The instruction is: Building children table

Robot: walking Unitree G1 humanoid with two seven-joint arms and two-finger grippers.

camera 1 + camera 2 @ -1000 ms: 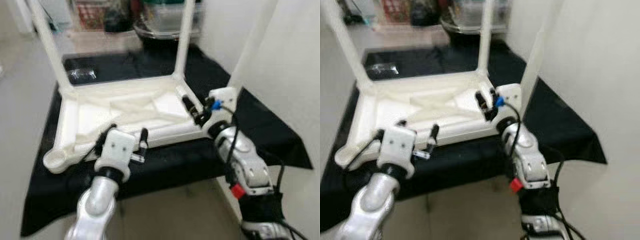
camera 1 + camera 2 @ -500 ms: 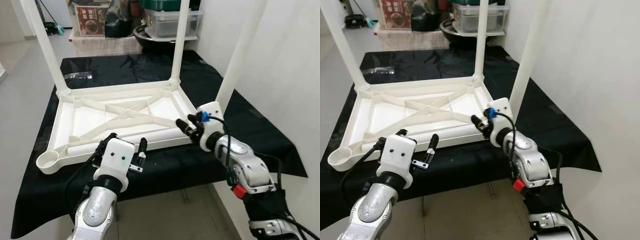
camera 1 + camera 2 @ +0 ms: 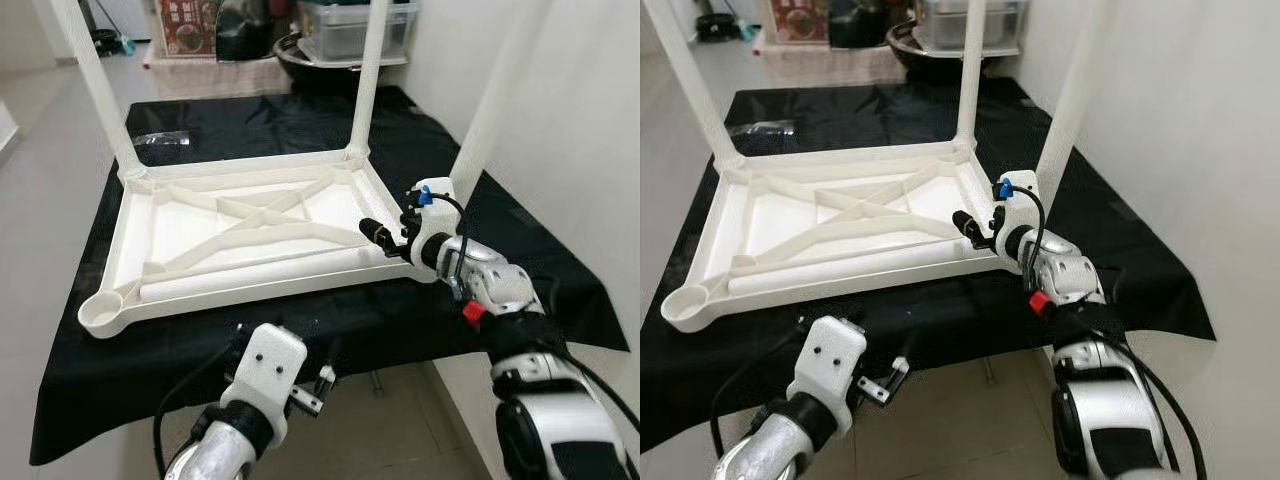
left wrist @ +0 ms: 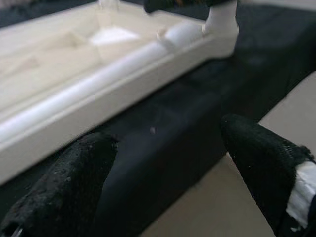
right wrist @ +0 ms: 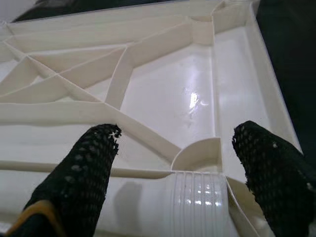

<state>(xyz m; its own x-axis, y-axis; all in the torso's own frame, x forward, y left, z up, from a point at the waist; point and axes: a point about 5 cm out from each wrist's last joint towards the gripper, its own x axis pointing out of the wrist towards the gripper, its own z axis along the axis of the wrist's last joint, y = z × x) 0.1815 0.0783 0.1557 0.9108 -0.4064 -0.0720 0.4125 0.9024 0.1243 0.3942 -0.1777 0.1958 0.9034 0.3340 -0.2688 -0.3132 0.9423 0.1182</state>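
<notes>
1. Left eye view: the upside-down white table top [image 3: 235, 235] lies on the black cloth [image 3: 300, 330]; the right gripper [image 3: 385, 238] is at its near corner.
2. Left wrist view: the left gripper [image 4: 163, 173] is wide open, empty, with the table edge just ahead.
3. Right wrist view: right fingers [image 5: 81, 177] spread wide, holding nothing, the ribbed end of the loose leg between them.
</notes>
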